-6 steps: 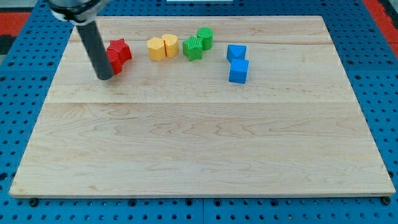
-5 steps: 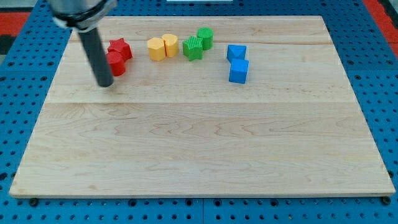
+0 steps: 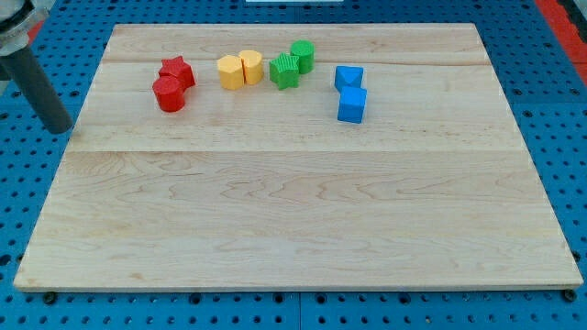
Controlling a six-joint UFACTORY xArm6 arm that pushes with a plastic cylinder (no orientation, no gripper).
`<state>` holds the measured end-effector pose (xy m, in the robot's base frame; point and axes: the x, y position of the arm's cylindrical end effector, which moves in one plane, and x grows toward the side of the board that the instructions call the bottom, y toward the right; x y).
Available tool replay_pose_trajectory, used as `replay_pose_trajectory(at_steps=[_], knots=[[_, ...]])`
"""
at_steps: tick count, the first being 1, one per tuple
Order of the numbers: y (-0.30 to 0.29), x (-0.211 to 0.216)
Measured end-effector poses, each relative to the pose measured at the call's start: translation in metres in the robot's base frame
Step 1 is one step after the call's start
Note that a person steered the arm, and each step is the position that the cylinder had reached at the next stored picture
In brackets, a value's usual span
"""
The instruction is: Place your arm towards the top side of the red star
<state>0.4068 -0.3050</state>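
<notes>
The red star (image 3: pixel 178 71) lies near the board's top left, touching a red round block (image 3: pixel 169 94) just below and left of it. My tip (image 3: pixel 59 127) is off the board's left edge, well to the left of and below both red blocks, touching nothing.
Two yellow blocks (image 3: pixel 239 69) sit right of the red star, then two green blocks (image 3: pixel 292 63), then two blue blocks (image 3: pixel 349 93). The wooden board (image 3: pixel 293 211) lies on a blue pegboard (image 3: pixel 18 183).
My tip has slid left from beside the red round block to beyond the board's left edge. The blocks have not moved.
</notes>
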Motion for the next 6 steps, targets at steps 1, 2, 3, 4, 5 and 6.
replay_pose_trajectory(at_steps=[1,2,3,4,5,6], knots=[[0.000,-0.003],[0.017,-0.061],[0.056,-0.128],[0.136,-0.174],[0.160,-0.173],[0.133,-0.157]])
